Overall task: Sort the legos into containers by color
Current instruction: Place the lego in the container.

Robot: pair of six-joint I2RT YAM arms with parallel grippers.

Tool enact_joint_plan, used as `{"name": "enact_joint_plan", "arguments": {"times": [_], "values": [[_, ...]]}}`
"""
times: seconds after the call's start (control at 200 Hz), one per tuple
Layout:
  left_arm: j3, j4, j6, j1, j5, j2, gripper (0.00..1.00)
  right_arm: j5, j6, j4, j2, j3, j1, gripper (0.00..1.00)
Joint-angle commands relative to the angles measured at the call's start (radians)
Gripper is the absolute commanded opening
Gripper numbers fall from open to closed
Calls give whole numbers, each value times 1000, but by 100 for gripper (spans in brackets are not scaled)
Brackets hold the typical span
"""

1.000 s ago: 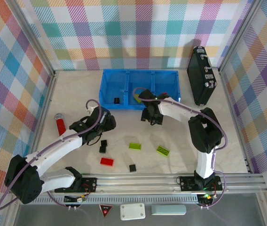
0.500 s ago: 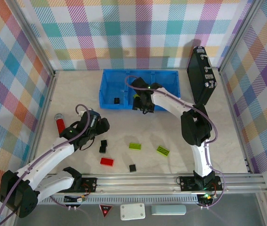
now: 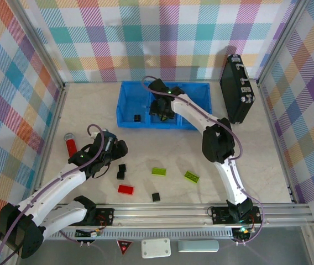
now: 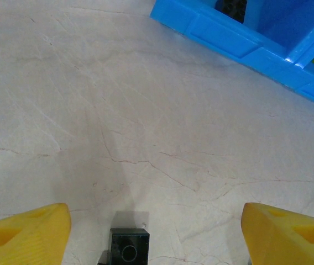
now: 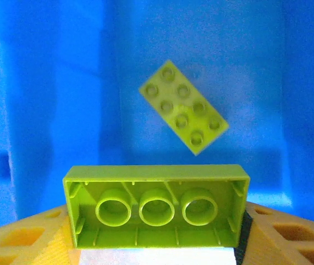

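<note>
Right hand [image 3: 160,108] has swung up over the blue tray's middle compartment [image 5: 41,77], clamped on a lime-green brick [image 5: 156,212], guessing to drop it beside the matching lime brick [image 5: 183,106] there; left hand [image 4: 157,234] hovers spread and empty over a black square brick [image 4: 129,247] on the tabletop [image 4: 146,110], lower left.

Right pincer [image 3: 158,108] over blue tray [image 3: 197,104] middle compartment; left pincer [image 3: 116,149] near black legos [image 3: 121,170] on table [image 3: 267,165].
</note>
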Motion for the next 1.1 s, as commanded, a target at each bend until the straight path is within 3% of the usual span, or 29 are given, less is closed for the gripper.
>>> {"name": "enact_joint_plan", "arguments": {"times": [0.0,0.57,1.095], "values": [[-13,-35,-20,13,-4,-22,81,31,-8,-38,63,109,-14,66],[-16,-34,-27,14,-14,-17,81,70,-15,31,234,243,-84,67],[-19,-43,-26,14,-14,-30,82,45,-28,61,233,244,-102,74]]}}
